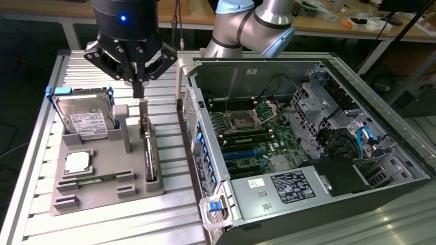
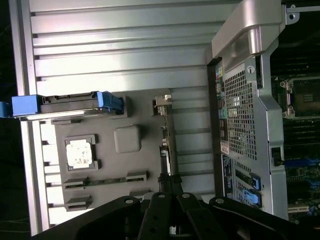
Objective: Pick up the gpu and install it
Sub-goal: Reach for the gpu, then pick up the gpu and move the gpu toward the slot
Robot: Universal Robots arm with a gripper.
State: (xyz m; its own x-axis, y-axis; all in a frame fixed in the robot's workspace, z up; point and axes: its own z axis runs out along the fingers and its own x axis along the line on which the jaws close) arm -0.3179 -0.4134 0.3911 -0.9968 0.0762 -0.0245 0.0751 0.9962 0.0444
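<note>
The gpu (image 1: 147, 153) stands on edge in a slot along the exterior view's right side of a grey holder (image 1: 102, 196), its silvery bracket at the far end. In the wrist view the gpu (image 2: 166, 145) is a thin dark strip beside the holder (image 2: 127, 137). My black gripper (image 1: 138, 91) hangs just above the bracket end, its fingers (image 2: 170, 182) pressed together, shut, with nothing between them. The open computer case (image 1: 272, 143) lies to the exterior view's right, with blue expansion slots (image 1: 242, 153) on its motherboard.
The holder also carries a silver hard drive (image 1: 85, 120) with blue rails, a square processor (image 1: 78, 162) and a narrow memory stick (image 1: 92, 179). The case's rear wall (image 2: 245, 100) rises close beside the gpu. The ribbed aluminium table (image 1: 136, 224) lies underneath.
</note>
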